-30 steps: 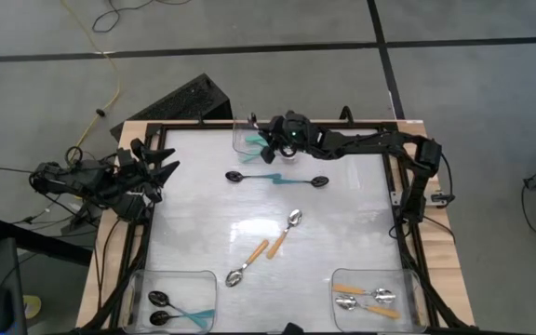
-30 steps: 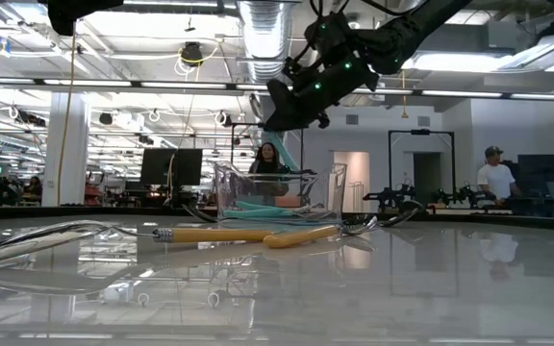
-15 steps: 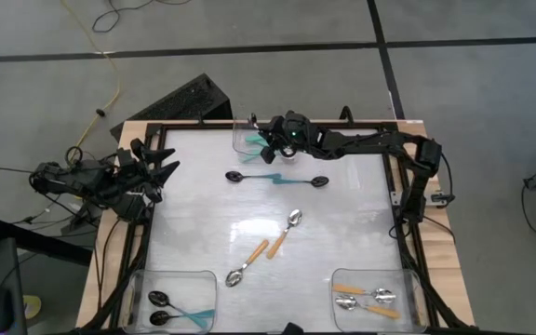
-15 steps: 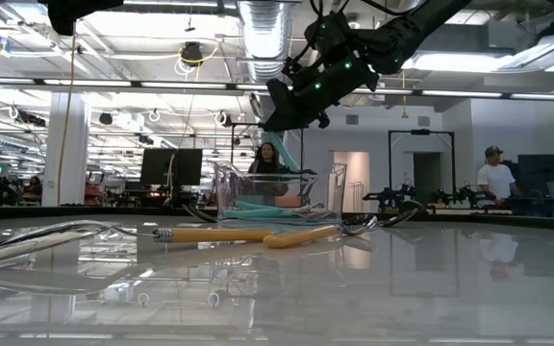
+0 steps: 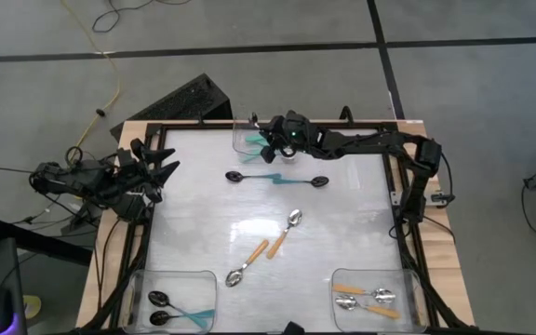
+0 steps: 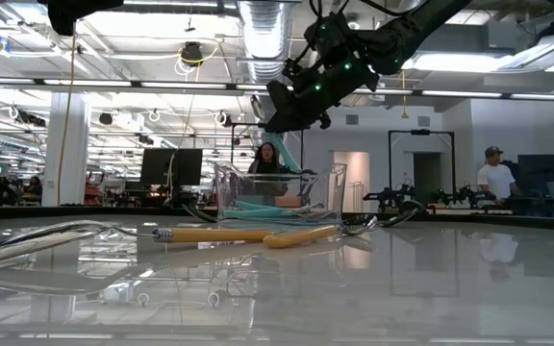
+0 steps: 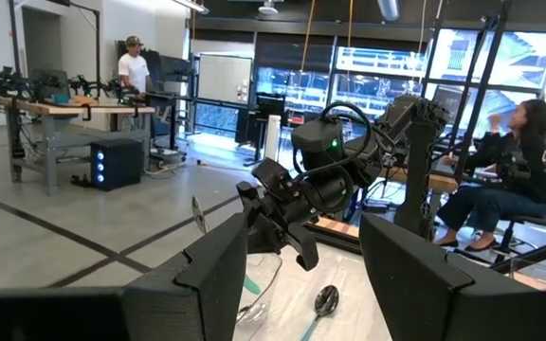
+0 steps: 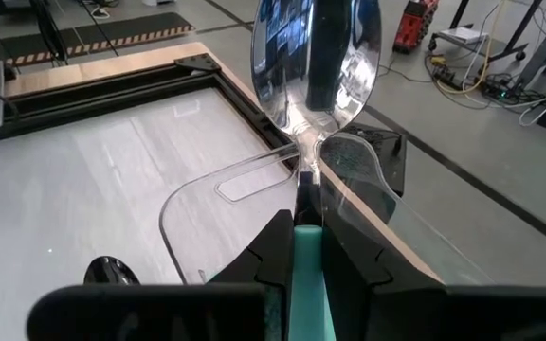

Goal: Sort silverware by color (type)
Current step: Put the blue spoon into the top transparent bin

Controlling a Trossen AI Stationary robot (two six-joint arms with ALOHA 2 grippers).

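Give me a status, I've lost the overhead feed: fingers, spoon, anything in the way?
Right gripper shut on silver-bowled teal spoon, held over far clear bin. Left gripper parked open at table's left edge. Nothing blocking the bin.

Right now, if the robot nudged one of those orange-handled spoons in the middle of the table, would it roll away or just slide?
Probably slide. The orange-handled spoon lies flat on the glossy table, which looks slick. Its rounded bowl might make it pivot rather than roll. It looks stiff and light, much like the teal-handled spoon held straight in the right gripper.
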